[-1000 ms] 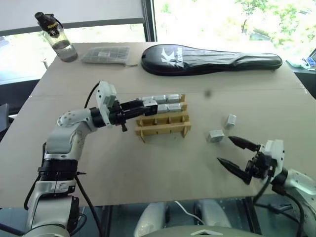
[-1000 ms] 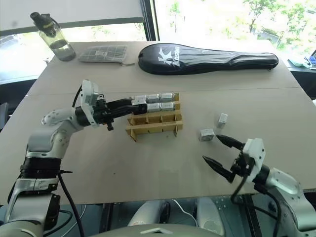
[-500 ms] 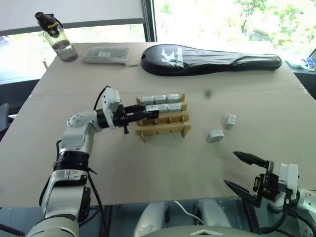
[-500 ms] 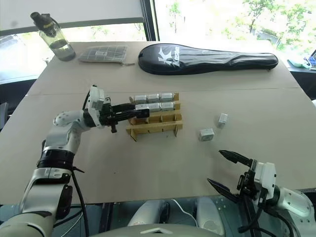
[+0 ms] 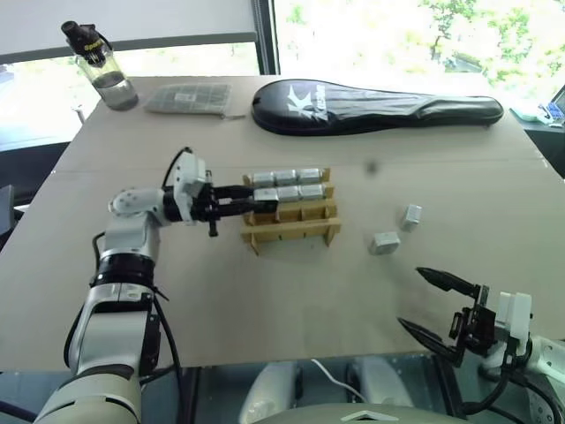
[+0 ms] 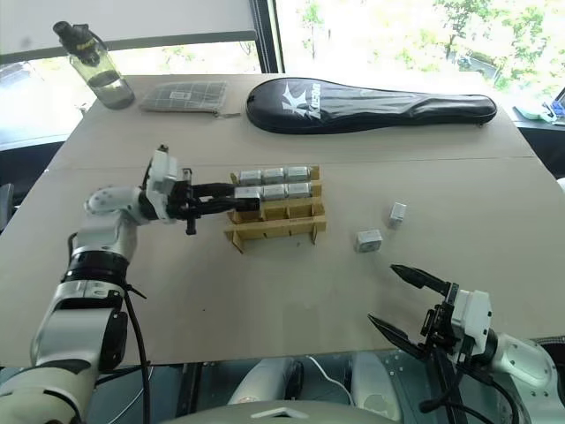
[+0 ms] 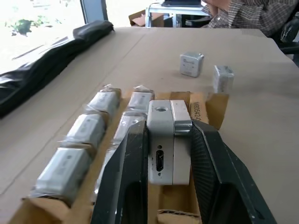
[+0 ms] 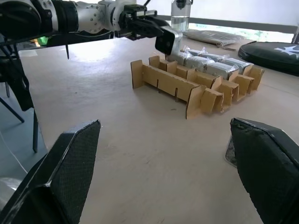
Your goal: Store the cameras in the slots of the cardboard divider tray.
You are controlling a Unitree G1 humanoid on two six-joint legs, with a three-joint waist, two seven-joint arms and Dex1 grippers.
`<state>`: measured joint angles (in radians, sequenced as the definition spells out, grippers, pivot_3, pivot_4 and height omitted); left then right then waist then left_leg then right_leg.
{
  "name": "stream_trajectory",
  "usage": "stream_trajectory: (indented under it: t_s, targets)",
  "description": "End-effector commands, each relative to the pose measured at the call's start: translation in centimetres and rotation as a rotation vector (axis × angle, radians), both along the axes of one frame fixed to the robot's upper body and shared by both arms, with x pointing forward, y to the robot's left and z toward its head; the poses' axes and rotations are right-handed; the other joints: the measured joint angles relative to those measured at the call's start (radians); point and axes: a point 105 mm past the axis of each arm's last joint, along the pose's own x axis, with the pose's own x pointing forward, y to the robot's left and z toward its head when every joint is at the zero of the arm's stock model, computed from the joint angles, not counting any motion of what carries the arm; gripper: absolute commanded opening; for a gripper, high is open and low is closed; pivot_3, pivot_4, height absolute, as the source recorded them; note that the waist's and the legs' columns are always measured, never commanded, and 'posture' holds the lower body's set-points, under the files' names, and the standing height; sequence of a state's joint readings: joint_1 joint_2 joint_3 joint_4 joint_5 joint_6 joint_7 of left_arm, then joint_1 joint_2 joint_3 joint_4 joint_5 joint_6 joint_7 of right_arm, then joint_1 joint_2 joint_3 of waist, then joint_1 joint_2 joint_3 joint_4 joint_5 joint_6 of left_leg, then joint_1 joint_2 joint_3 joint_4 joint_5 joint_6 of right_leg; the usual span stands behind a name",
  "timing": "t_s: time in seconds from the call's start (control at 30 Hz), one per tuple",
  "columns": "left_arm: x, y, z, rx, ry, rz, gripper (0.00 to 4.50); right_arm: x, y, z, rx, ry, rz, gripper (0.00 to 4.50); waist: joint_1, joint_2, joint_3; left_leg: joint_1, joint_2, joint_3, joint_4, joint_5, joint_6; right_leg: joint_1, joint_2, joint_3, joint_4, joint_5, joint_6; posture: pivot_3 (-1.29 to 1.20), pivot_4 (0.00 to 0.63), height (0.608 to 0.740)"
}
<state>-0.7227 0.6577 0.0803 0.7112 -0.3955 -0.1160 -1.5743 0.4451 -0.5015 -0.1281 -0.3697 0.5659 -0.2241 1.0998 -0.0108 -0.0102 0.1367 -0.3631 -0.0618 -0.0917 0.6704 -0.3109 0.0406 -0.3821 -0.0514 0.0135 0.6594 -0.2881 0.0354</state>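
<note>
Left pincer (image 5: 265, 198) pinches one of the cameras (image 7: 168, 140) between its two black fingers (image 7: 122, 177), holding it level over the left end of the cardboard divider tray (image 5: 296, 228), which sits mid-table (image 5: 265, 318). Six wrapped cameras already fill the far rows — three in the farthest row, three in the next. The open slot at the third row's left end looks like the target. To do this well, I judge the block should be squared to the slats first, then lowered straight so its edges do not catch the cardboard; a sideways push could shove the light tray along the table. Right pincer (image 6: 404, 300) hangs spread wide and empty at the near right edge, well apart from two loose cameras (image 5: 385, 242) — those wait their turn.
</note>
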Motion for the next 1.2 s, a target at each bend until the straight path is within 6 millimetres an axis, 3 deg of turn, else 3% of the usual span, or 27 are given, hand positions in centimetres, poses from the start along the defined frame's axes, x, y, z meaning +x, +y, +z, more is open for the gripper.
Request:
stream_trajectory:
  t_s: [0.03,0.57,0.9,0.97,1.03,1.1,1.2]
  targets:
    - [-0.4,0.4,-0.4,0.024,-0.013,-0.022,0.67,0.0,0.1,0.3,0.019,-0.021,-0.005,4.42,0.0,0.0,0.0,0.0,0.0,0.0,0.0,0.0,0.0,0.0,0.0,0.0,0.0,0.0,0.0,0.0,0.15,0.74]
    - [0.1,-0.3,-3.6,0.098,0.071,-0.005,0.67,0.7,-0.1,0.6,0.047,-0.023,-0.035,4.42,-0.001,-0.001,-0.001,0.0,0.0,0.0,0.001,0.0,0.0,0.0,0.0,0.0,0.001,0.0,0.0,0.0,0.15,0.74]
    - [0.5,-0.7,-3.9,0.079,0.085,-0.004,0.67,0.7,-0.3,0.8,0.044,-0.023,-0.039,4.42,0.001,-0.002,-0.001,0.0,0.0,0.0,0.002,0.0,0.0,0.0,0.0,0.0,0.002,0.0,0.0,0.0,0.15,0.74]
    - [0.6,-0.7,-3.6,0.071,0.07,-0.003,1.72,0.7,-0.3,0.8,0.044,-0.022,-0.04,4.5,0.001,-0.002,-0.001,0.0,0.0,0.0,0.002,0.0,0.0,0.0,0.0,0.0,0.002,0.0,0.0,0.0,0.15,0.74]
    - [0.5,-0.7,-3.2,0.064,0.047,-0.011,2.18,0.7,-0.3,0.7,0.042,-0.02,-0.042,4.5,0.001,-0.002,-0.001,0.0,0.0,0.0,0.002,0.0,0.0,0.0,0.0,0.0,0.002,0.0,0.0,0.0,0.15,0.74]
    - [0.3,-0.4,-2.7,0.038,0.041,-0.003,3.11,0.7,-0.5,0.6,0.039,-0.002,-0.056,4.5,0.0,-0.002,-0.001,0.0,0.0,0.0,0.002,0.0,0.0,0.0,0.0,0.0,0.002,0.0,0.0,0.0,0.15,0.74]
    - [-0.2,0.0,-1.9,0.023,0.026,-0.003,3.11,0.9,-0.8,0.6,0.021,0.003,-0.06,4.5,-0.002,-0.002,-0.001,0.0,0.0,0.0,0.002,0.0,0.0,0.0,0.0,0.0,0.002,0.0,0.0,0.0,0.15,0.74]
